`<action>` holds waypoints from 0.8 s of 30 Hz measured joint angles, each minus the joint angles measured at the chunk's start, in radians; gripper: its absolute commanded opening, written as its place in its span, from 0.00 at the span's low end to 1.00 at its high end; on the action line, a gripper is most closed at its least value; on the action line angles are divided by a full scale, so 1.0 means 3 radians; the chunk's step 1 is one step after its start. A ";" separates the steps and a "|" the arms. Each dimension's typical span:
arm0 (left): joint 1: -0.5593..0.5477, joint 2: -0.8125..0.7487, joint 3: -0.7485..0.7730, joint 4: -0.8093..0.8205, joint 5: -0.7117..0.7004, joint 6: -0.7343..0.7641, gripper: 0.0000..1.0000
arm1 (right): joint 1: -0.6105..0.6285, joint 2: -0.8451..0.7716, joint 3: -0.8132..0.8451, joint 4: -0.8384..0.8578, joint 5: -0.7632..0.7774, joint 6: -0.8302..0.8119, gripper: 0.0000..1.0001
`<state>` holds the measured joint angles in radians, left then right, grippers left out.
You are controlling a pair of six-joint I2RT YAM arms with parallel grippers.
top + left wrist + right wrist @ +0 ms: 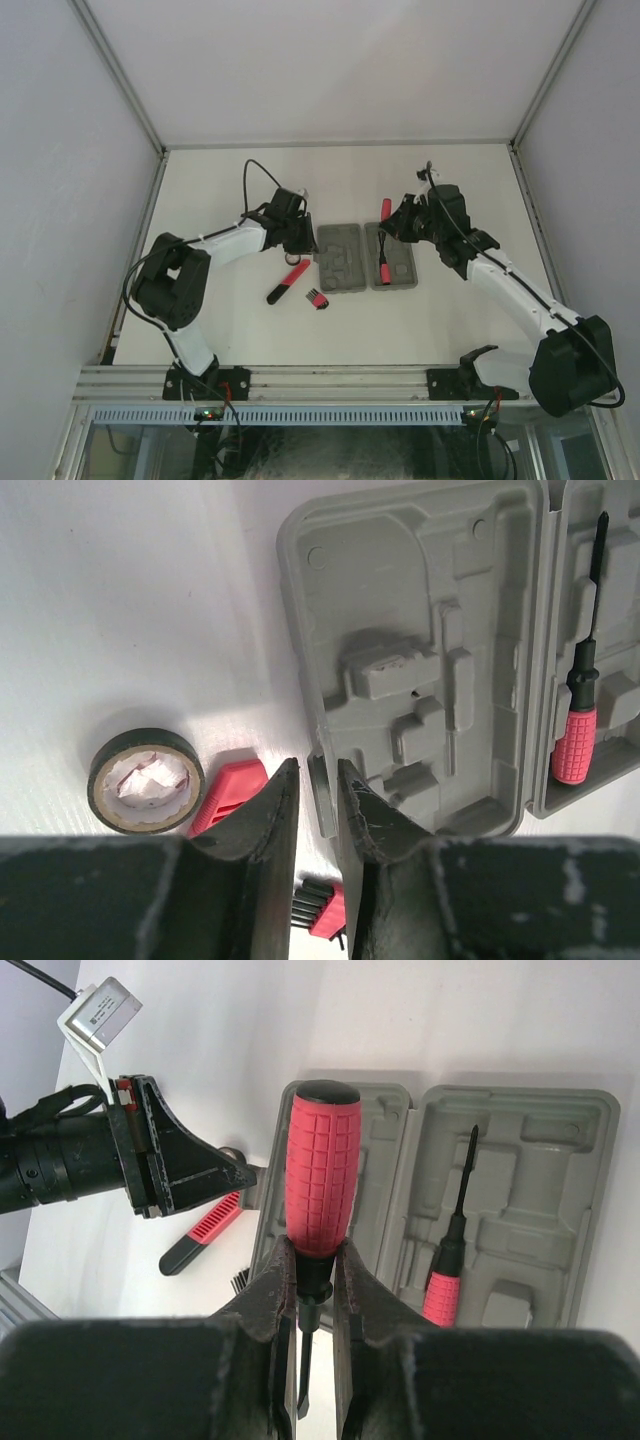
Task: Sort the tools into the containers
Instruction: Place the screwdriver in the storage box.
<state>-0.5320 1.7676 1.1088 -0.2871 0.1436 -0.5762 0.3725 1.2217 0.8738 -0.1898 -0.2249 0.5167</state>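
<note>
White walls close in a white worktop (220, 330). At its middle a grey plastic hinged case (340, 258) lies open, both halves up. The left end effector (318, 780) looks pinched on that case's left rim. The right end effector (312, 1260) is clamped on the neck of a thick red-handled screwdriver (322, 1170) and holds it above the case near the hinge. Its long axis runs along the case's length, so I'd judge a straight lowering into a recess comes next. The left half is bare. The right half holds a thin red-handled screwdriver (575, 745). Left of the case, nearer the left arm, lie a long red-and-black tool (287, 282), a black tape ring (145, 780) and a red-black hex key set (317, 297).
</note>
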 measured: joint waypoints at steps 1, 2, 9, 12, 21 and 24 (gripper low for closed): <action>0.0000 0.0000 0.0000 0.0000 0.0000 -0.0003 0.22 | 0.0000 -0.0009 -0.0008 -0.0001 0.0008 0.0000 0.00; 0.0000 0.0000 0.0000 0.0001 -0.0001 -0.0005 0.20 | 0.0000 -0.0020 -0.0019 -0.0001 0.0015 0.0001 0.00; 0.0000 0.0000 0.0000 0.0000 -0.0005 -0.0057 0.12 | 0.0000 -0.0127 -0.0076 0.0001 0.0064 0.0014 0.00; -0.0005 0.0000 0.0000 0.0001 -0.0008 -0.0081 0.10 | -0.0004 -0.0134 -0.0076 0.0022 0.0078 0.0014 0.00; -0.0062 -0.0058 -0.0085 0.0075 -0.0010 -0.0281 0.07 | -0.0084 -0.0127 -0.0078 0.0015 0.0104 -0.0001 0.00; -0.0097 -0.0128 -0.0189 0.0130 -0.0008 -0.0409 0.05 | -0.0189 -0.0098 -0.0076 -0.0024 0.0097 -0.0022 0.00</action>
<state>-0.5610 1.7290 1.0519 -0.2481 0.1413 -0.6991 0.3157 1.1923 0.8509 -0.1970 -0.1959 0.5102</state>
